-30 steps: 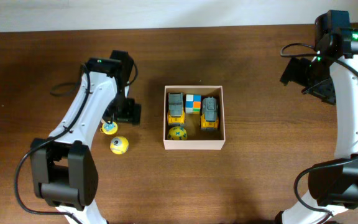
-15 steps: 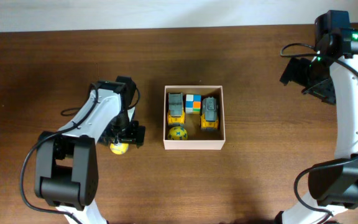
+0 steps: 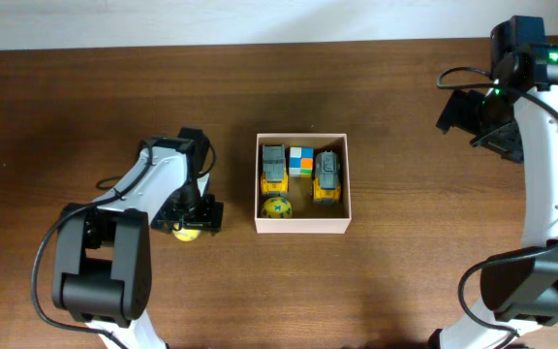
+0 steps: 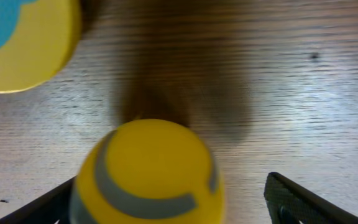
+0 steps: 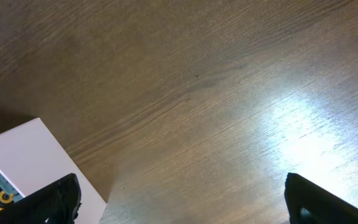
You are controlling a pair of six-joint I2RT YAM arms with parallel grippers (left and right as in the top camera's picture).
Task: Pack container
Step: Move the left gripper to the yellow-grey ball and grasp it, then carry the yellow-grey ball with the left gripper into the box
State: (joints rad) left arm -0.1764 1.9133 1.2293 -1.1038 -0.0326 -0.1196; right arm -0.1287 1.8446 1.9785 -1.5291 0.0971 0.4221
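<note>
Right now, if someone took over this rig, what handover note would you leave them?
Left gripper: open, straddling the yellow striped ball on the table, not yet closed.
Right gripper: open, empty, over bare table away from the container.
Done: container holds two yellow trucks, a colour cube and a yellow-green ball.
Left to do: grasp and box the striped ball, then the yellow-and-blue toy beside it.

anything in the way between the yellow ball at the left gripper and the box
Nothing visible: only bare wooden table lies between the yellow grey-striped ball and the square cardboard container, though the ball must clear its wall.
</note>
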